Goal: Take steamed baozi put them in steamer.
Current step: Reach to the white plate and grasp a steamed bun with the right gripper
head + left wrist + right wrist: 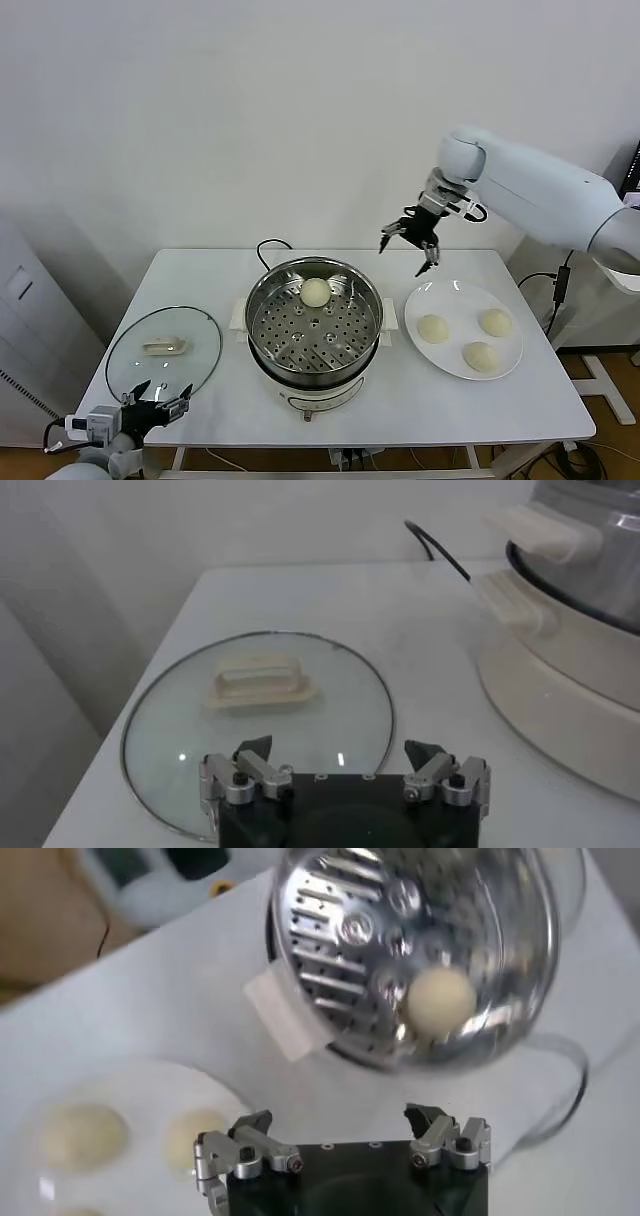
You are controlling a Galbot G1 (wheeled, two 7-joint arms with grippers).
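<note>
The steamer (pixel 314 330) stands mid-table, a steel pot with a perforated tray on a white base. One steamed baozi (pixel 315 291) lies on the tray at its far side; it also shows in the right wrist view (pixel 441 1000). Three more baozi (pixel 433 328), (pixel 496 321), (pixel 481 356) lie on the white plate (pixel 448 302) to the steamer's right. My right gripper (pixel 410 247) is open and empty, raised in the air behind the gap between steamer and plate. My left gripper (pixel 157 397) is open and empty at the table's front left, over the glass lid.
The round glass lid (pixel 164 347) with a white handle (pixel 259 682) lies flat at the table's left. A black cord (pixel 270 246) runs behind the steamer. The table's front edge is close below the steamer base.
</note>
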